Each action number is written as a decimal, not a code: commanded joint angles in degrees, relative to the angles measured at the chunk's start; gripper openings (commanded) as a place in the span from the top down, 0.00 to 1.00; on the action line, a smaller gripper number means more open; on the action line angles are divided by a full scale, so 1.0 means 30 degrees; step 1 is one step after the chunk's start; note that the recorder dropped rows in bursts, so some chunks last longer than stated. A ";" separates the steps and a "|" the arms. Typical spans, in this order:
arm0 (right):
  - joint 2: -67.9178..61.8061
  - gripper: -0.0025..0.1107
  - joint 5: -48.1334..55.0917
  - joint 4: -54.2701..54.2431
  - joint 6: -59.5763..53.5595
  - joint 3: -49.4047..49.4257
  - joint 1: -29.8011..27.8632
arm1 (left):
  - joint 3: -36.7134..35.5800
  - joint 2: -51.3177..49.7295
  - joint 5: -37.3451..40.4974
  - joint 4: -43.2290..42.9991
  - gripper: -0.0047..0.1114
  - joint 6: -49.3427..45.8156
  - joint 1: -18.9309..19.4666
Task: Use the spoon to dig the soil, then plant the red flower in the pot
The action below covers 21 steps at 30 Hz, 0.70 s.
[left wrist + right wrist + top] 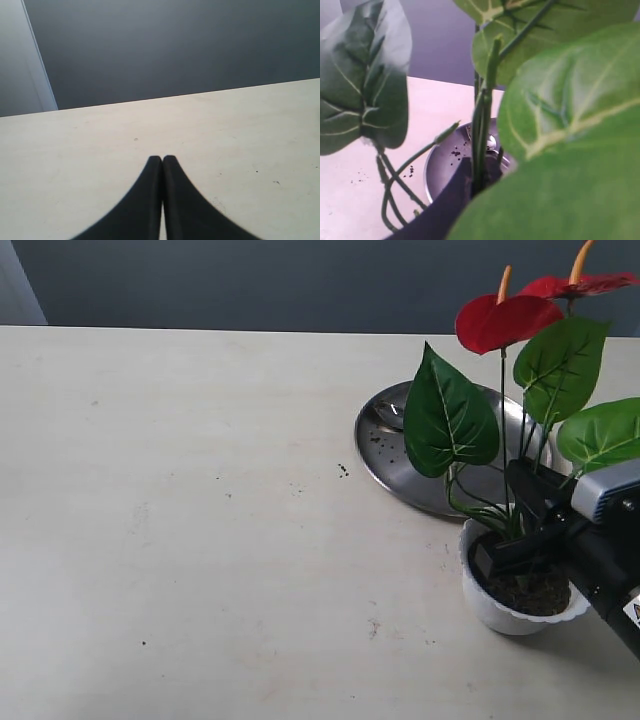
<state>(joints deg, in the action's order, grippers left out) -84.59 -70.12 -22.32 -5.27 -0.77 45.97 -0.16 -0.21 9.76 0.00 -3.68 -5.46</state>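
Note:
The red flower stands upright over the white scalloped pot, its green leaves spread above it. My right gripper is shut on the bundled green stems just above the dark soil in the pot. The stem ends are hidden behind the fingers. The small silver spoon lies in the steel plate behind the pot; the spoon also shows in the right wrist view. My left gripper is shut with nothing in it, over bare table, and is out of the exterior view.
Soil crumbs lie scattered on the plate and on the table beside it. A big leaf fills much of the right wrist view. The pale table stretches left of the pot, with a dark wall behind.

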 commanded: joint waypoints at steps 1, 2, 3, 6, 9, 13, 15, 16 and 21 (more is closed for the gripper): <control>-0.0099 0.98 0.1724 -0.0277 -0.0018 0.0258 -0.0090 | 0.0054 0.0070 -0.0134 0.0000 0.96 -0.0001 -0.0126; -0.0099 0.98 0.1724 -0.0277 -0.0018 0.0258 -0.0090 | 0.0054 0.0070 -0.0134 0.0000 0.96 -0.0001 -0.0126; -0.0099 0.98 0.1724 -0.0277 -0.0018 0.0258 -0.0090 | 0.0054 0.0070 -0.0134 0.0000 0.96 -0.0001 -0.0126; -0.0099 0.98 0.1724 -0.0277 -0.0018 0.0258 -0.0090 | 0.0054 0.0070 -0.0134 0.0000 0.96 -0.0001 -0.0126; -0.0099 0.98 0.1724 -0.0277 -0.0018 0.0258 -0.0090 | 0.0054 0.0070 -0.0134 0.0000 0.96 -0.0001 -0.0126; -0.0099 0.98 0.1775 -0.0277 -0.0018 0.0258 -0.0090 | 0.0054 0.0070 -0.0134 0.0000 0.96 -0.0001 -0.0126; -0.0099 0.95 0.1775 -0.0277 -0.0018 0.0258 -0.0090 | 0.0054 0.0070 -0.0134 0.0000 0.96 -0.0001 -0.0126; -0.0099 0.88 0.1775 -0.0277 -0.0018 0.0258 -0.0090 | 0.0054 0.0070 -0.0134 0.0000 0.96 -0.0001 -0.0126; -0.0099 0.74 0.1775 -0.0998 -0.0018 0.0258 -0.0090 | 0.0054 0.0070 -0.0134 0.0000 0.96 -0.0001 -0.0126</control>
<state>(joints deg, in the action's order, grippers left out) -84.71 -64.84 -24.26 -5.27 -0.41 45.97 -0.16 -0.21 9.76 0.00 -3.68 -5.46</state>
